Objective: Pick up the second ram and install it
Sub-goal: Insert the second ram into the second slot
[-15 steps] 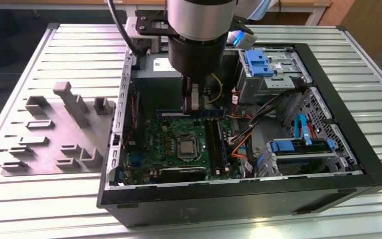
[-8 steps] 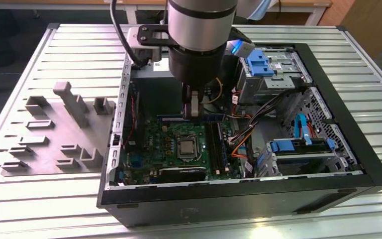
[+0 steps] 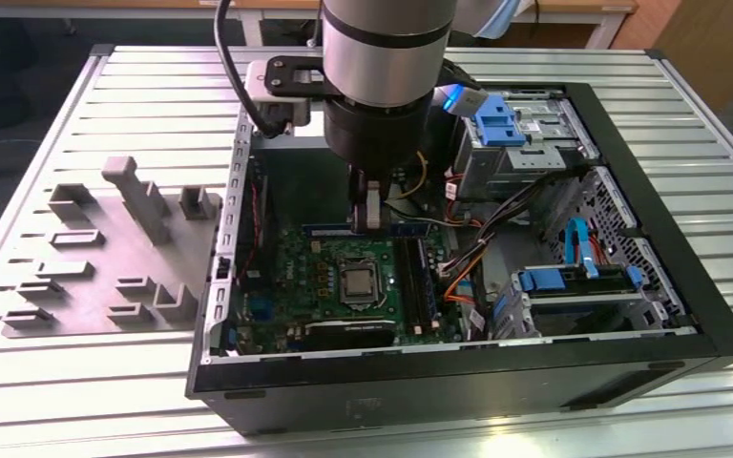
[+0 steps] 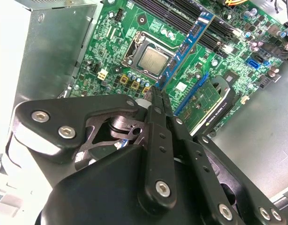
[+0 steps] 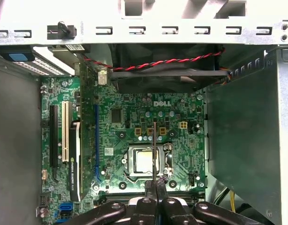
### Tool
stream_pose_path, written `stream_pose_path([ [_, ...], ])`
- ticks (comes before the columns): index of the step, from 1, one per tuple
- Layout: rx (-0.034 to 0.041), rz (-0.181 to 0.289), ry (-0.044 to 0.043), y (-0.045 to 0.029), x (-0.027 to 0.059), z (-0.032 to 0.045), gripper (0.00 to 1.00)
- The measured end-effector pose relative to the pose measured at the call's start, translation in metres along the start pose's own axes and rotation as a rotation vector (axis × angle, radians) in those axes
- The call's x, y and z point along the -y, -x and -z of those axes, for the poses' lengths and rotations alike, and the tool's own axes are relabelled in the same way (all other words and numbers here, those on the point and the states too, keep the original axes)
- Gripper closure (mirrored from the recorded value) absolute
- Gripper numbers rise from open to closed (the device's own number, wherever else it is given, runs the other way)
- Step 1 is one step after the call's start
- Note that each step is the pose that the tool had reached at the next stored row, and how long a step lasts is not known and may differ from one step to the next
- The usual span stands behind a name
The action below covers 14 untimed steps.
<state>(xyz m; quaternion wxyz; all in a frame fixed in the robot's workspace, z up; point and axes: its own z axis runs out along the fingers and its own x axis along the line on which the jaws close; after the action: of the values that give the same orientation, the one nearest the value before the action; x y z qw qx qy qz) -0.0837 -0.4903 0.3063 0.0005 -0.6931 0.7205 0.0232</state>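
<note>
Open case [image 3: 469, 386] on slatted table [image 3: 150, 86]; green motherboard [image 3: 293, 260] inside.

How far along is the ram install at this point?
Done: the second ram is off the grey holder and gripped by the tool. In hand: it hangs over the motherboard near the processor socket. Left: it is not seated in a black slot.

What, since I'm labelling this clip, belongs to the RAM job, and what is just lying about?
Job: second ram, shut in the end effector; motherboard.
Lying about: grey holder blocks; graphics card; processor; case fan.
</note>
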Motion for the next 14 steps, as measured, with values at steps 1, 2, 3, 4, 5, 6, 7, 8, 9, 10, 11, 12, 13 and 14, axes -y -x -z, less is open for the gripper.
stream_pose_path([
  [1, 0.0000, 0.000, 0.0000, 0.0000, 0.0000, 0.0000, 0.88],
  [2, 0.0000, 0.000, 0.0000, 0.0000, 0.0000, 0.0000, 0.88],
  [3, -0.0001, 0.000, 0.0000, 0.0000, 0.0000, 0.0000, 0.88],
  [4, -0.0001, 0.000, 0.0000, 0.0000, 0.0000, 0.0000, 0.88],
  [5, -0.0001, 0.000, 0.0000, 0.0000, 0.0000, 0.0000, 0.88],
  [6, -0.0001, 0.000, 0.0000, 0.0000, 0.0000, -0.0001, 0.88],
  [7, -0.0001, 0.000, 0.0000, 0.0000, 0.0000, -0.0001, 0.88],
  [8, -0.0001, 0.000, 0.0000, 0.0000, 0.0000, -0.0001, 0.88],
  [9, -0.0001, 0.000, 0.0000, 0.0000, 0.0000, -0.0001, 0.88],
  [10, -0.0001, -0.001, 0.0000, 0.0000, 0.0000, -0.0001, 0.88],
  [11, 0.0000, -0.004, -0.0001, 0.0000, 0.0000, -0.0001, 0.88],
  [12, 0.0004, -0.013, -0.0004, 0.0000, 0.0000, -0.0002, 0.88],
  [13, 0.0009, -0.025, -0.0008, 0.0000, 0.0001, -0.0003, 0.88],
  [14, 0.0014, -0.039, -0.0013, 0.0000, 0.0001, -0.0003, 0.88],
])
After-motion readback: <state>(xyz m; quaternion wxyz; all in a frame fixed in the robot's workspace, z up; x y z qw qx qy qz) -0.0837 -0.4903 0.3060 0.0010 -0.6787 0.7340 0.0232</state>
